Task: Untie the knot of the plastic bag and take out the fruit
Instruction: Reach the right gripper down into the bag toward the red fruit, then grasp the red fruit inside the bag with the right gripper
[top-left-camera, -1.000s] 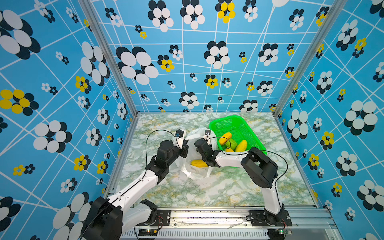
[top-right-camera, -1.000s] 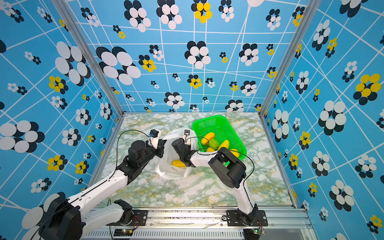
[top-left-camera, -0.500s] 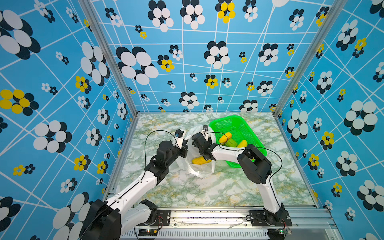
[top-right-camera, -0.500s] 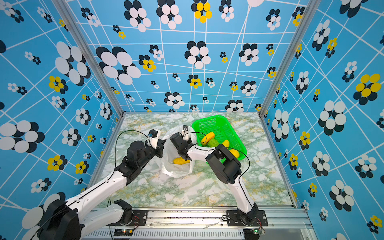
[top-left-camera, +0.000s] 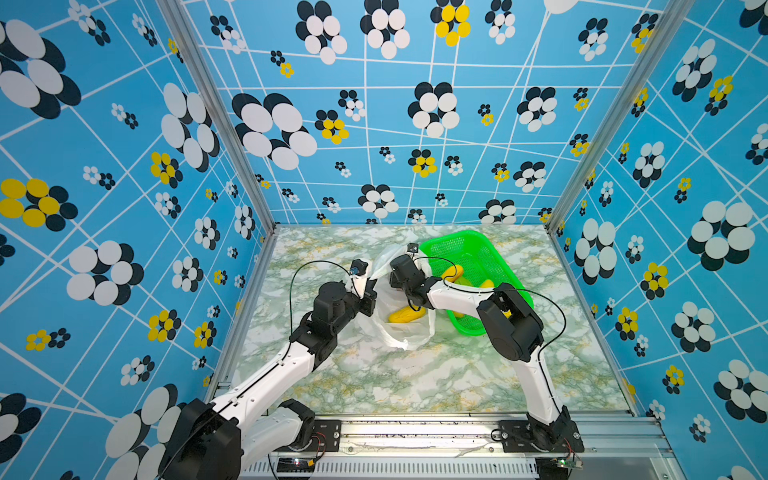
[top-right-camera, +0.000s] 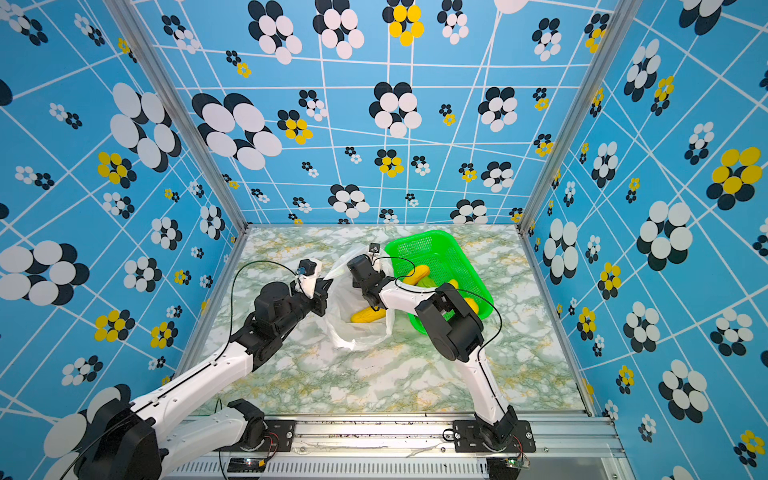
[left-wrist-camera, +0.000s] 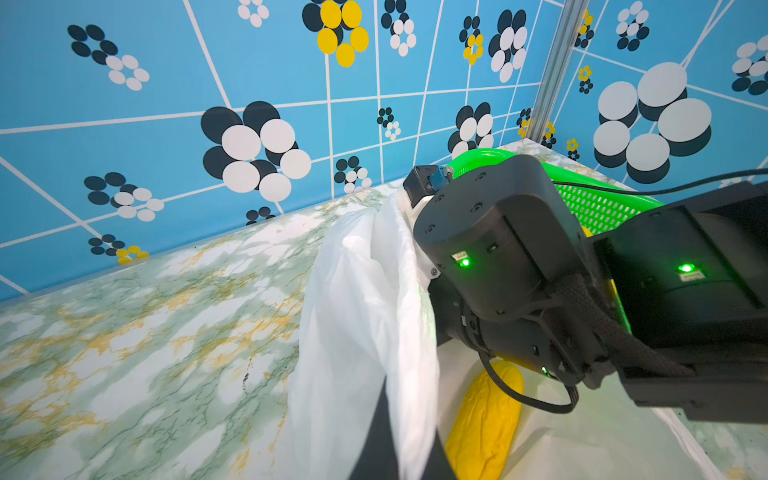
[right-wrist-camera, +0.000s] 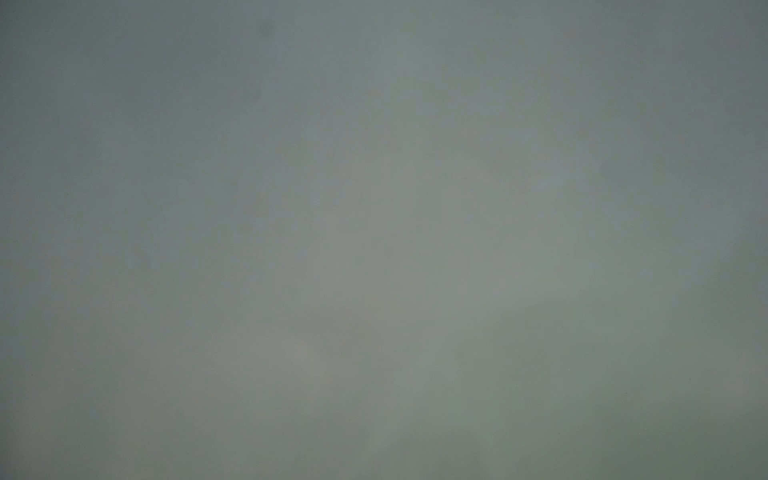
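Left gripper (top-left-camera: 369, 297) pinching bag (top-left-camera: 409, 338) rim at 9 o'clock. Right gripper (top-left-camera: 412, 302) inside bag, grip unclear. Yellow fruit (top-left-camera: 405, 314) inside; basket (top-left-camera: 457, 245) at 2 o'clock.

— How are the arms (top-left-camera: 282, 370) being made up?
— White links (top-left-camera: 536, 382) are being joined by black housings (top-left-camera: 513, 328); black cables (left-wrist-camera: 665, 192) are being trailed; screwed black plates (top-left-camera: 540, 436) are being shown at six o'clock.

no readable text, brand, number or sign in any view. small pale stickers (left-wrist-camera: 458, 255) beside green lights (left-wrist-camera: 464, 262) on the black arm housing (left-wrist-camera: 498, 224): too small to read.
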